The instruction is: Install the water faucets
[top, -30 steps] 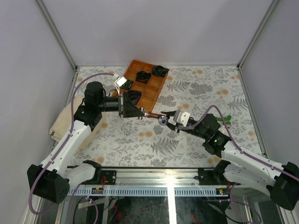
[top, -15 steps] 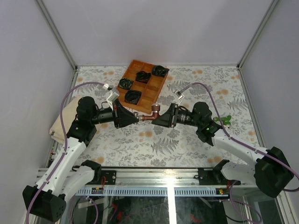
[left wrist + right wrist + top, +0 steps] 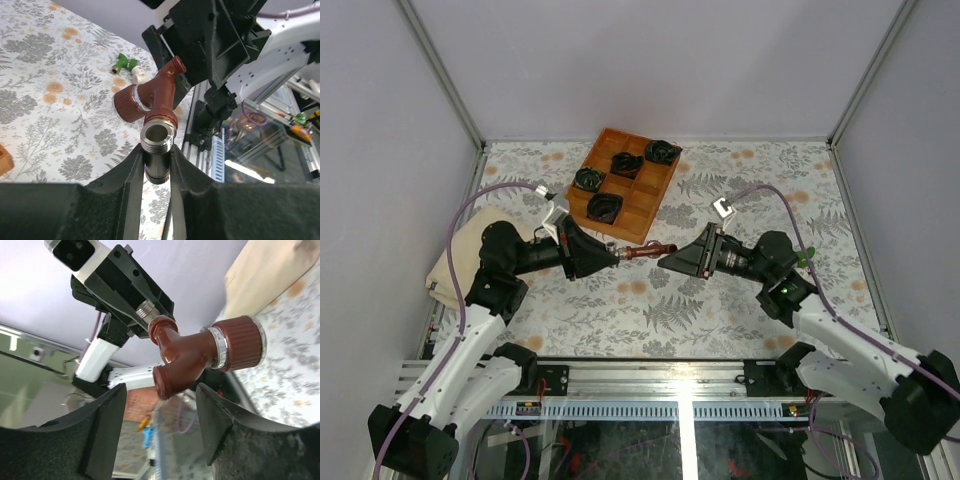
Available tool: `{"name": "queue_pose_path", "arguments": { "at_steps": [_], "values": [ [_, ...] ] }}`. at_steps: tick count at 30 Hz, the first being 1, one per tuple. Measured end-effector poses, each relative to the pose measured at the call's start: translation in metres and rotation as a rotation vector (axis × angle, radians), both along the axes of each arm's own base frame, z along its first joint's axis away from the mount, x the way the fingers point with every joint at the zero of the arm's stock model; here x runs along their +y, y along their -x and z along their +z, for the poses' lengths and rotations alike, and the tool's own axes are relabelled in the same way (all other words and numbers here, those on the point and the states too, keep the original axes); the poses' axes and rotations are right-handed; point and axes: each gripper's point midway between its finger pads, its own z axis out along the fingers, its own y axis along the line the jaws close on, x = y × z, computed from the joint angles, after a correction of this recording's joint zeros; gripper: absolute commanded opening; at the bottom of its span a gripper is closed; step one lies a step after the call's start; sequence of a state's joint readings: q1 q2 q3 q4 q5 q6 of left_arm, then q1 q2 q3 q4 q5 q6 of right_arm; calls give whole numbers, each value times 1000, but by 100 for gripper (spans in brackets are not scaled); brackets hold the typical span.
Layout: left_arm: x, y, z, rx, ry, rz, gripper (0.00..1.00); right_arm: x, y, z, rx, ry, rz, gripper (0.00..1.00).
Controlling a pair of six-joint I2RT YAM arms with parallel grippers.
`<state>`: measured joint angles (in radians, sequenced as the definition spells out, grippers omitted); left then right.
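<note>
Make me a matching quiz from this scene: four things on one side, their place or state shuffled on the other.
1 red-brown faucet
2 green faucet
3 wooden tray
4 right gripper

A jaws open, gripping nothing
B on the table beside the white piece
C threaded end clamped in the left gripper
D holds black-and-green coiled bundles

Pairs: 1-C, 2-B, 3-D, 4-A

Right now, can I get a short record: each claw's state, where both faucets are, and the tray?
left claw: shut on red faucet by its threaded end, held above table
right claw: open, straddling red faucet, not touching it
green faucet: lying on table near right arm, ungripped
tray: back of table, black coils in some compartments
</note>
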<state>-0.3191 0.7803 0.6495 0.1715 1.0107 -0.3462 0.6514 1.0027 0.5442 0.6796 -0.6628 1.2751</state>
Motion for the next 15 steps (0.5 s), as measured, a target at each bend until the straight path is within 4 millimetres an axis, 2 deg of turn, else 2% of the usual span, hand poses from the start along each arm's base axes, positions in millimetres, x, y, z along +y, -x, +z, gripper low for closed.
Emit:
{"name": "queue_pose_path", "arguments": {
  "at_steps": [6,10,15],
  "values": [
    [-2,2,14,52,64,-8,0,-25,-1,8,-291,114,-147,74],
    [-3,4,18,83,82,-12,0,-40,3,12,-537,150,-209,78],
    [-3,7,25,100,93,-23,0,-54,8,6,-922,229,-238,84]
  ]
}}
